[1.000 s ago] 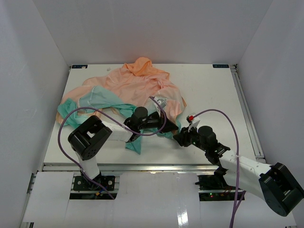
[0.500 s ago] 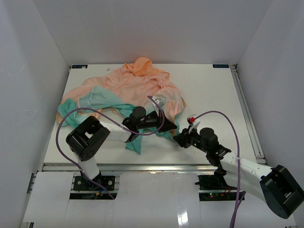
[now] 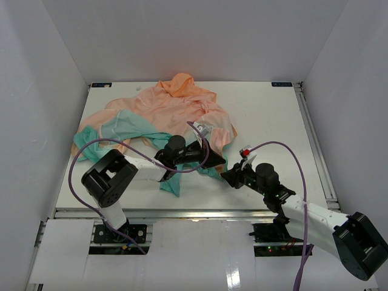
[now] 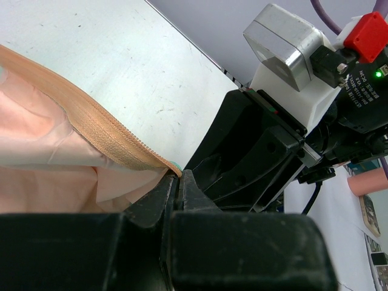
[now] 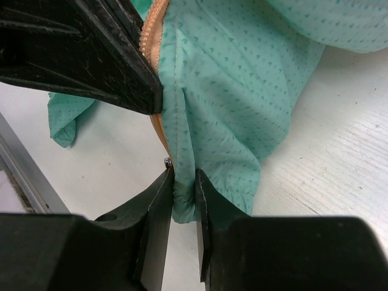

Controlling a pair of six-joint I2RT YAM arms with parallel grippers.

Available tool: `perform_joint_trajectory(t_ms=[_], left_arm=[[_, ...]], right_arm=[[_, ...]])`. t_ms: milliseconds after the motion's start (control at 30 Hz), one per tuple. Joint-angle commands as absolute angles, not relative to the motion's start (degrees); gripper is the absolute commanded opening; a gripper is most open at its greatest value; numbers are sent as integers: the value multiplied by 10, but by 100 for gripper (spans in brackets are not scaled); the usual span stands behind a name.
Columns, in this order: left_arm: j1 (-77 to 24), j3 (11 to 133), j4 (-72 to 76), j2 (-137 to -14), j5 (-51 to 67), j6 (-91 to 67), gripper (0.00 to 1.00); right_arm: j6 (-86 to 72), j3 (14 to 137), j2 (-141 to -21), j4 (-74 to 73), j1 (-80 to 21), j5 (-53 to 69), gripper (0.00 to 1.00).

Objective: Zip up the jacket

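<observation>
The jacket (image 3: 176, 109) lies crumpled on the left half of the white table, peach-orange at the back and teal at the near hem. My left gripper (image 3: 216, 162) is shut on the end of the peach zipper tape (image 4: 103, 136), pinched at its fingertips (image 4: 177, 177). My right gripper (image 3: 228, 176) sits just in front of it. In the right wrist view its jaws (image 5: 183, 188) squeeze a fold of the teal hem (image 5: 242, 91), and a small metal zipper piece (image 5: 167, 161) shows at the left finger's tip. The left gripper's fingers (image 5: 91, 54) are close above.
The bare table (image 3: 273, 115) stretches to the right and back, with white walls around it. Purple cables (image 3: 279, 145) loop over both arms. The table's near edge rail (image 3: 200, 211) runs just in front of the two grippers.
My right gripper's jaws have closed in on the teal hem fold. The left arm's elbow has shifted slightly left, its gripper still holding the zipper edge.
</observation>
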State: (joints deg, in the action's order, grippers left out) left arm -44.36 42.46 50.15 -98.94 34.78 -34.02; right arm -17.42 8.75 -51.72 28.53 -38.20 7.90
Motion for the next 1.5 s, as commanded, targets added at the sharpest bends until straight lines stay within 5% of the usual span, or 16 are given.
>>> perform_joint_trajectory(t_ms=[0, 133, 300, 733, 1033, 1100, 1167, 1200, 1467], left_arm=[[-439, 425, 512, -955, 342, -335, 0], [-439, 422, 517, -955, 343, -335, 0], [-438, 423, 513, -957, 343, -334, 0], [-437, 425, 505, -954, 338, -333, 0], [-435, 426, 492, -942, 331, -328, 1], [-433, 434, 470, -937, 313, -324, 18], [-432, 452, 401, -924, 287, -318, 51], [-431, 457, 355, -914, 255, -317, 59], [-346, 437, 156, -798, 116, -362, 66]], right_arm=[[-174, 83, -509, 298, -380, 84, 26], [-177, 83, -509, 298, -380, 82, 23], [-179, 83, -510, 299, -380, 86, 9], [-182, 74, -494, 305, -380, 91, 22], [-183, 82, -512, 305, -380, 97, 8], [-185, 85, -513, 306, -380, 97, 8], [-190, 88, -507, 304, -380, 93, 8], [-197, 88, -501, 301, -380, 89, 8], [-224, 87, -468, 283, -380, 53, 8]])
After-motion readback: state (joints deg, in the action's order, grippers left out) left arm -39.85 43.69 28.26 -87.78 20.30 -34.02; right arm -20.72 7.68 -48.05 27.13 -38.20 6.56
